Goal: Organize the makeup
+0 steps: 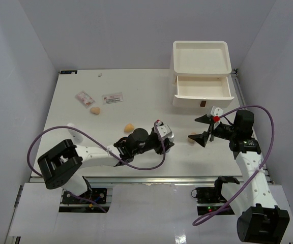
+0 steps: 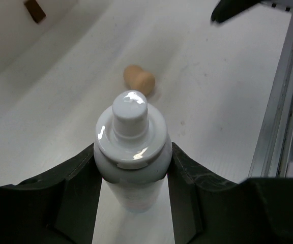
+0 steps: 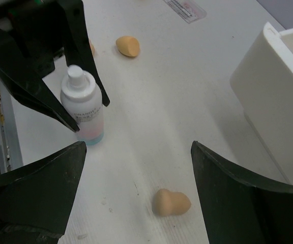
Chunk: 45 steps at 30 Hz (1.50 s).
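A small white bottle [image 2: 131, 147] with a bluish base [image 3: 83, 109] is held upright just above the table. My left gripper [image 2: 131, 173] is shut on it, one dark finger pressed against each side below the cap. A tan sponge [image 3: 171, 202] lies between the wide-open fingers of my right gripper [image 3: 139, 188], which hovers over it without touching. A second sponge [image 1: 129, 126] lies left of the bottle and a third [image 1: 95, 110] sits farther left. Two flat white packets [image 1: 84, 97] [image 1: 112, 97] lie at the back left.
The big white drawer unit [image 1: 201, 71] stands at the back right with its lower drawer [image 1: 203, 87] pulled open. A metal rail [image 2: 276, 117] runs along the table's near edge beside the left gripper [image 1: 163, 133]. The right gripper [image 1: 199, 128] is just in front of the drawer.
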Available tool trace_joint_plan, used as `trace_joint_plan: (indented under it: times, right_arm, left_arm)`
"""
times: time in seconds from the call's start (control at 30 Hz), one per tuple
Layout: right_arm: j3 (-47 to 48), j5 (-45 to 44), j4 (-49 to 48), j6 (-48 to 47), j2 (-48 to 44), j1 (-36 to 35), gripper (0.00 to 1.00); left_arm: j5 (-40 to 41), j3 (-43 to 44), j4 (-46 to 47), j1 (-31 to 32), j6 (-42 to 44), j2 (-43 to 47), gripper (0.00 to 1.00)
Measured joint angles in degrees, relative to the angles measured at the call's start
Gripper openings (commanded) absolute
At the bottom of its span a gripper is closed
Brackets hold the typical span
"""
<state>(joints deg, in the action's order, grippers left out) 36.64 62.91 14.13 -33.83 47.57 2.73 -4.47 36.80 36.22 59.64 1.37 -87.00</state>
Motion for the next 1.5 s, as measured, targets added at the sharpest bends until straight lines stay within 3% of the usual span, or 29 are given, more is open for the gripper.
trace_joint_plan:
  times: [0.17, 0.47, 0.77, 1.17, 1.37, 1.5]
  right_arm:
    - [0.0, -3.0, 0.0, 0.6, -0.9, 1.8, 0.9]
    - [0.1, -6.1, 0.0, 1.3, -1.5, 3.4, 0.9]
    - [0.2, -6.8, 0.0, 2.0, -1.8, 4.1, 0.9]
    - [0.2, -6.9, 0.4, 2.4, -2.0, 4.5, 0.9]
    - [0.2, -6.9, 0.5, 2.4, -2.2, 4.7, 0.9]
    - [0.2, -6.9, 0.8, 2.4, -2.3, 4.7, 0.9]
  left_arm:
    - [0.0, 13.7, -12.8, -0.2, 3.6, 4.1, 0.0]
    - [2.1, 36.3, -28.9, -0.8, 20.2, 1.2, 0.0]
    - [5.2, 58.0, -36.8, -1.3, 35.9, -14.3, 0.0]
    - [9.8, 72.8, -40.7, -1.9, 47.5, -29.6, 0.03]
    - [10.8, 75.9, -40.9, -2.5, 50.0, -33.0, 0.25]
    - [11.0, 75.9, -41.5, -2.8, 50.2, -33.8, 0.51]
